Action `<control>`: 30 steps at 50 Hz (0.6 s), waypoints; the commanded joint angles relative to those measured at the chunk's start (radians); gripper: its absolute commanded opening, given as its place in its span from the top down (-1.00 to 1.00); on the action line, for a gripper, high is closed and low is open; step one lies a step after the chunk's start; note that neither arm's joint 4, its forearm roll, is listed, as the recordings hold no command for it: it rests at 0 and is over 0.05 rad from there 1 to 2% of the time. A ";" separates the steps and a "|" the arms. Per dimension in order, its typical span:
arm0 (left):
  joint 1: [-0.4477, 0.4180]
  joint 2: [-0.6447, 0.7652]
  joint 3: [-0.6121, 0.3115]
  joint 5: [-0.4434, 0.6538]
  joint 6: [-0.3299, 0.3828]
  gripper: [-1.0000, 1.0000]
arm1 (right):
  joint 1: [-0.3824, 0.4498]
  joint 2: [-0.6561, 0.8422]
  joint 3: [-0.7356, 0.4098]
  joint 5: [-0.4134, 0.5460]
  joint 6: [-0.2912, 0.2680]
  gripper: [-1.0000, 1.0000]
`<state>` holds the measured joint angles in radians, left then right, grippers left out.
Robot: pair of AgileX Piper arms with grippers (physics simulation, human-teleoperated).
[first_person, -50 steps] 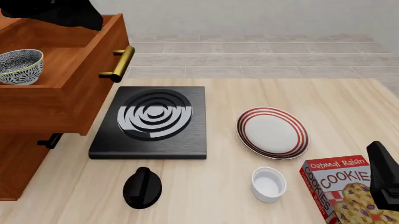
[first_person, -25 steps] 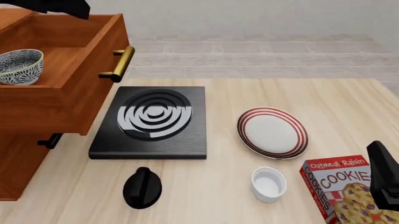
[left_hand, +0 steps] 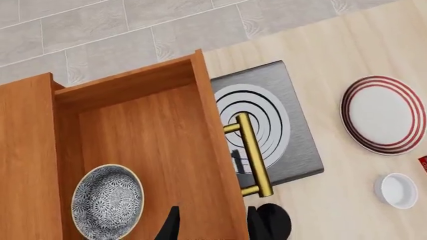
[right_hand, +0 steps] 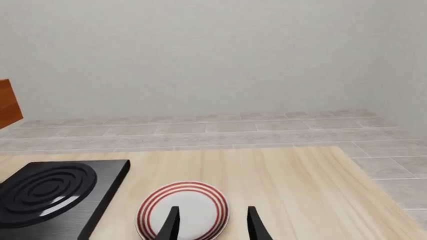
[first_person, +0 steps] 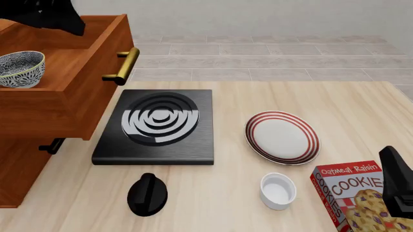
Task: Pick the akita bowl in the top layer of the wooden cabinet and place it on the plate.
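The akita bowl [first_person: 19, 68] [left_hand: 107, 201], white with a dense dark pattern, sits upright inside the pulled-out top layer [first_person: 71, 94] [left_hand: 147, 135] of the wooden cabinet [first_person: 16, 164]. The drawer's brass handle [first_person: 123, 66] [left_hand: 253, 155] points toward the table. My left gripper [left_hand: 213, 227] hangs open high above the drawer's front wall, well apart from the bowl; the front view shows only its dark arm [first_person: 48, 17] at the top left. The red-ringed plate [first_person: 282, 137] [left_hand: 383, 121] [right_hand: 183, 210] lies bare on the table. Near the table's right front, my right gripper [right_hand: 211, 225] [first_person: 397, 186] is open and holds nothing.
A black square stove [first_person: 154, 126] with white rings lies between the cabinet and the plate. In front of it stands a black knob-like object [first_person: 147, 194]. A plain white cup [first_person: 278, 191] and a cookie box [first_person: 355, 193] sit near the right gripper. A lower drawer's dark handle [first_person: 51, 145] sticks out.
The left arm has shifted leftward above the open drawer, toward the bowl's side. Bowl, plate and right arm have not moved.
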<state>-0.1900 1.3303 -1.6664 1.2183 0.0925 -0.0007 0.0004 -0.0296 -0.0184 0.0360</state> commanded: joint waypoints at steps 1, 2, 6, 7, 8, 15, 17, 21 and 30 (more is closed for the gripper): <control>0.010 0.006 0.025 0.001 -0.002 -1.00 | 0.002 0.000 -0.001 0.002 -0.003 -1.00; 0.011 0.007 0.027 0.002 0.006 -1.00 | 0.002 0.000 -0.001 0.002 -0.004 -1.00; -0.005 0.002 0.040 0.002 -0.004 -1.00 | 0.002 0.000 -0.001 0.002 -0.004 -1.00; -0.011 -0.001 0.046 0.002 -0.003 -1.00 | 0.002 0.000 -0.001 0.002 -0.004 -1.00; 0.001 0.002 0.041 0.002 0.001 -1.00 | 0.002 0.000 -0.001 0.002 -0.005 -1.00; 0.022 0.012 0.038 0.002 0.024 -1.00 | 0.002 0.000 -0.001 0.002 -0.005 -1.00; 0.033 0.015 0.035 0.002 0.022 -1.00 | 0.002 0.000 0.000 0.001 -0.004 -1.00; 0.050 0.016 0.042 0.002 0.035 -1.00 | 0.002 0.000 0.000 0.001 -0.004 -1.00; 0.070 0.017 0.048 0.002 0.045 -1.00 | 0.002 0.000 0.001 0.000 -0.004 -1.00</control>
<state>-0.1450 1.3444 -1.6252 1.2198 0.1241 0.0013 0.0003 -0.0295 -0.0174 0.0320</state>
